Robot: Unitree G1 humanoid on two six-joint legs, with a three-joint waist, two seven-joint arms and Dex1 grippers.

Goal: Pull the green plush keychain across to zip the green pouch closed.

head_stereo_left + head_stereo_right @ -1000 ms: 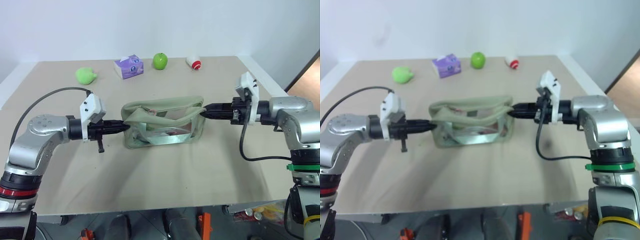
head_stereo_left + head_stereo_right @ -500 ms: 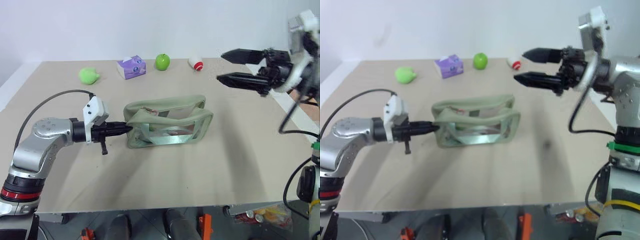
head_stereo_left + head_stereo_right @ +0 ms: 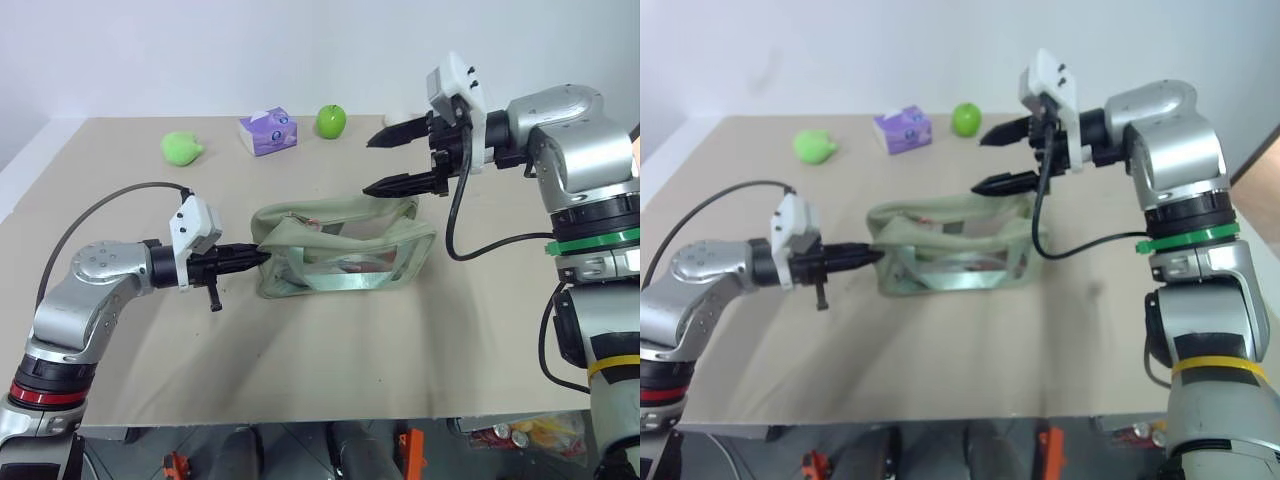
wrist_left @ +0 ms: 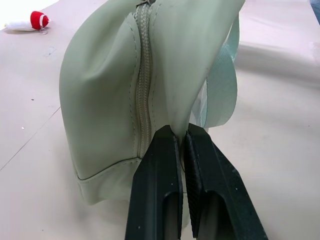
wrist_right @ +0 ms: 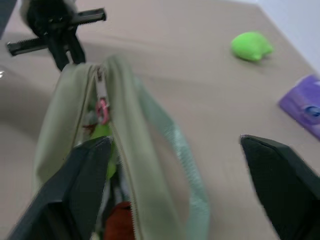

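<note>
The left gripper is clamped tight on the end fabric of the green pouch, fingers pinched together right beside the zipper seam, and that looks like an anchor hold, pinning the bag so the zipper has something to pull against. The pouch sits mid-table, its long side running between the table's left and right edges, top sagging and partly unzipped. Up above the pouch's far end hangs the right gripper, fingers spread wide with nothing between them, poised, I'd judge, to come down for the pull. In the right wrist view a scrap of bright lime, likely the green plush keychain, peeks from inside the open mouth of the pouch near a pink zipper tab; it is too blurred to be sure. Count along the table's far edge: one lime blob, one purple tissue pack, one green apple, one red-and-white item. One pouch, two grippers.
</note>
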